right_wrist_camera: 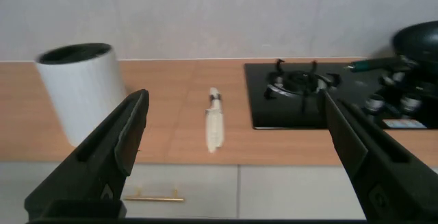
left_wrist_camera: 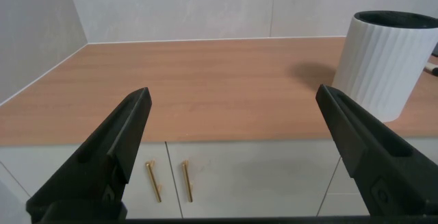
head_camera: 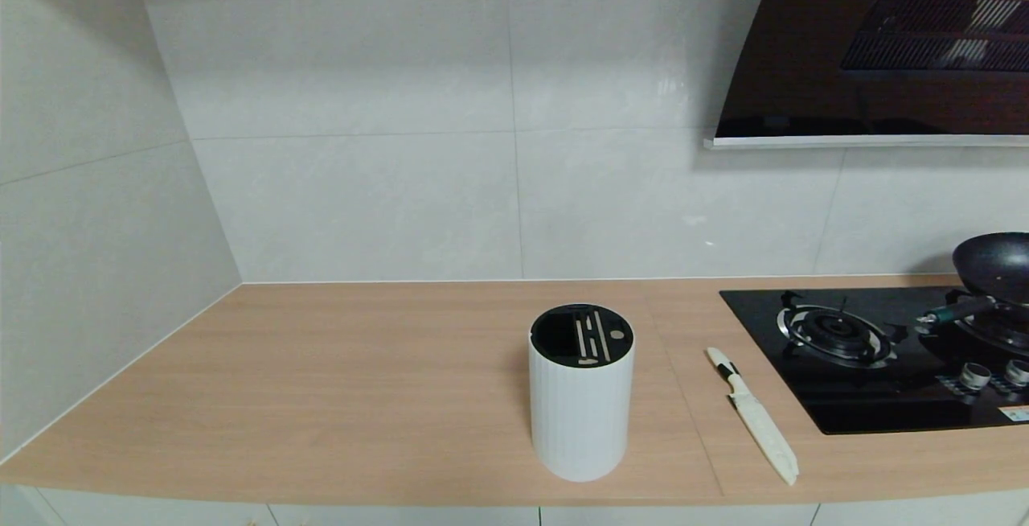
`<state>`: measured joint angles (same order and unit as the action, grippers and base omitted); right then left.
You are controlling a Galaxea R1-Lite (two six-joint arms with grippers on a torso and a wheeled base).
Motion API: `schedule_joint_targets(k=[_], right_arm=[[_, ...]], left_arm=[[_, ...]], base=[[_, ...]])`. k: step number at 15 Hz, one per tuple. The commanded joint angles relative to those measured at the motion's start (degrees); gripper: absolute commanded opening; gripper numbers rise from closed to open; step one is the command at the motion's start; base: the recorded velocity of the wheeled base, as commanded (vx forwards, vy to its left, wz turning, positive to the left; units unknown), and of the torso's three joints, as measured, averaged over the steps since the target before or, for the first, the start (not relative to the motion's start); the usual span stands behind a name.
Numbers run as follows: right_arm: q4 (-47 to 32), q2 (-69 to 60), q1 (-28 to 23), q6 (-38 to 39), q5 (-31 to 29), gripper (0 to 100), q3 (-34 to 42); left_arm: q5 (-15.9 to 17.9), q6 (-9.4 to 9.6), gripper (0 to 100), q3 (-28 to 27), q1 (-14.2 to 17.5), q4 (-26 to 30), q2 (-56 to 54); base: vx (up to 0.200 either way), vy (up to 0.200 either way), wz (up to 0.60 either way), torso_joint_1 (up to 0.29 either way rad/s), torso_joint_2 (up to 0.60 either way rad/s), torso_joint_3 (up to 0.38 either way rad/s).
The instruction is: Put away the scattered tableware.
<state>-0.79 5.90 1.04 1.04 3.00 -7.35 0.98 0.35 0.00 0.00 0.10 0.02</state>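
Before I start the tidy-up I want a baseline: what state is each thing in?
holder: upright on the counter, nothing sticking out of its top.
knife: lying flat on the counter between the holder and the hob, not stowed.
wok: sitting on the hob's right side.
left gripper: open, empty.
right gripper: open, empty.

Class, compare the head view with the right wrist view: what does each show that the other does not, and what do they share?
Head view adds: the hood and the slotted top of the holder. Right wrist view adds: the right tool, open, and a cabinet handle below the counter. Shared: holder, knife, stove, pan, counter.
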Motion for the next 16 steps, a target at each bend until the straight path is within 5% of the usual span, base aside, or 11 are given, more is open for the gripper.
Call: schedule_joint_targets(k=[1,6,16], right_arm=[[0.3,17.2,1.3,0.3,4.3,100,-5.2],[3.2,52.0,1.5,0.3,5.0,100,-16.9],[27.4,102.7,3.1,0.3,1.2,100,-31.8]], left_arm=[[0.0,0.0,100,0.0,0.0,0.0,0.0],[0.0,0.09,100,0.0,0.0,0.0,0.0],[0.0,0.09,100,0.0,0.0,0.0,0.0]], base=[[0.0,0.0,0.0,0.0,0.0,0.0],[0.0,0.0,0.0,0.0,0.0,0.0],[0.0,0.0,0.0,0.0,0.0,0.0]])
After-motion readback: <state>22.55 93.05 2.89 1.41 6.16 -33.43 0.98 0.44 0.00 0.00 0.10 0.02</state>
